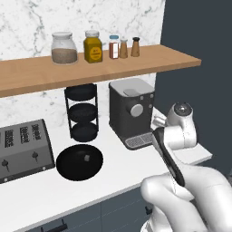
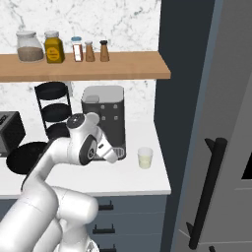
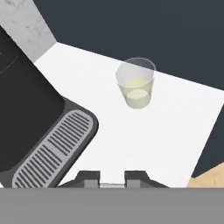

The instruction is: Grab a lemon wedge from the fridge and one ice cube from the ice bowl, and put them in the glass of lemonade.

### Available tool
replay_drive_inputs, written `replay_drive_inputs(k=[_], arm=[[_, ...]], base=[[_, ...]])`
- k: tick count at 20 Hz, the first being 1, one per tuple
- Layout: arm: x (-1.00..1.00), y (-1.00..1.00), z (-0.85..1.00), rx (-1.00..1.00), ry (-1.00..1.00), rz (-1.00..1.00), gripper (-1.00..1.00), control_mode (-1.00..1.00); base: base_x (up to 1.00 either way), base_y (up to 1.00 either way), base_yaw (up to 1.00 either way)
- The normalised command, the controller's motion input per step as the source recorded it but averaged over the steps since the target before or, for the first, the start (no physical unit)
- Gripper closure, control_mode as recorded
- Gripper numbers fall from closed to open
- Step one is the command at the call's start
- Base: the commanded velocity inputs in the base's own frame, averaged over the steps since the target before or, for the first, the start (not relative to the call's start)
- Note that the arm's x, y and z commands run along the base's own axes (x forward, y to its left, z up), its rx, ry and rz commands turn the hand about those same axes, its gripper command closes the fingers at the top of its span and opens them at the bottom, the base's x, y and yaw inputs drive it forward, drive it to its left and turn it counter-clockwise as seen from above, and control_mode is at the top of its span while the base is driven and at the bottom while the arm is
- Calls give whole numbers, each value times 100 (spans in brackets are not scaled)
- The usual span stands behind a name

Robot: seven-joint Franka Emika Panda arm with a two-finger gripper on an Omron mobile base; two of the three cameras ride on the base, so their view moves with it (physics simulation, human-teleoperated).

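Note:
The glass of lemonade (image 3: pixel 136 85) stands upright on the white counter, ahead of my gripper (image 3: pixel 112 179) and slightly to the right in the hand view. The fingertips (image 3: pixel 87 178) sit close together with a small whitish piece, pale like an ice cube, pinched between them. From the right base view, my gripper (image 2: pixel 116 156) hovers by the coffee machine's drip tray, left of the glass (image 2: pixel 144 157). The ice bowl (image 1: pixel 79 161) lies beside the toaster with one small cube (image 1: pixel 86 157) in it. The fridge (image 2: pixel 187 98) rises at the right. The lemon wedge is out of view.
A dark coffee machine (image 1: pixel 131 111) stands just left of the gripper, with its grille (image 3: pixel 54 153) close under the hand. A black three-tier rack (image 1: pixel 82 113), a toaster (image 1: pixel 25 147) and a wooden shelf (image 1: pixel 99 68) with jars sit further left. The fridge's black bar handle (image 2: pixel 209 192) juts out at the right.

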Motion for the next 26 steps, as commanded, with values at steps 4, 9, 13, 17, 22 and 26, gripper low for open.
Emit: replay_drive_inputs(k=[4,9,13,17,22,26], arm=[[65,-56,0,0,5,0,100,-100],[68,-54,1,0,7,0,100,-100],[48,-64,3,0,12,0,100,-100],[36,-31,-7,-1,6,-1,100,-100],[25,-22,-22,-3,0,-2,100,-100],[13,-29,-36,-2,0,0,100,-100]], base=[[0,0,0],[0,0,0],[0,0,0],[0,0,0],[0,0,0],[0,0,0]])
